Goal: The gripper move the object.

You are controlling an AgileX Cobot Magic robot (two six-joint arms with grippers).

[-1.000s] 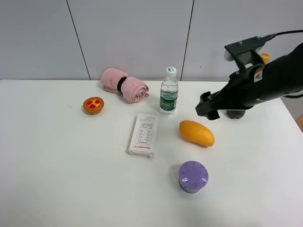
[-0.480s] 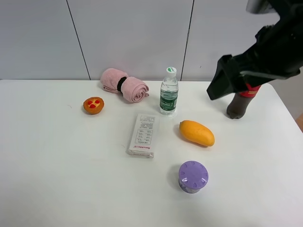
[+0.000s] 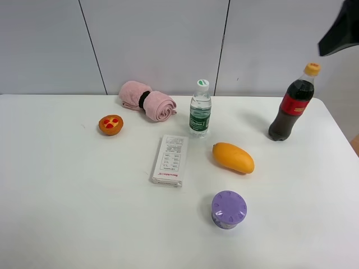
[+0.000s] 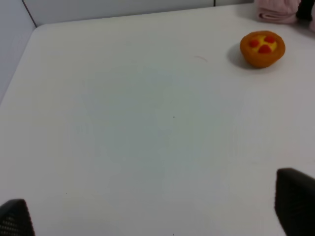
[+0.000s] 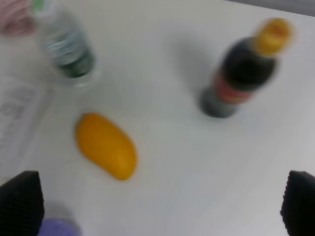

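Right gripper [image 5: 160,206] spread wide, holding nothing, high above the table [image 3: 67,213]. Mango [image 3: 233,157] lies right of centre, nearer the right edge, untouched. Left gripper [image 4: 157,216] spread, empty.

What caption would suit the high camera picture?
Mango lying untouched on a white table between a water bottle and a purple jar.

Yellow-orange mango [image 3: 233,157], red-spotted orange tart [image 3: 110,124], pink towel [image 3: 147,101], purple lid [image 3: 229,208].
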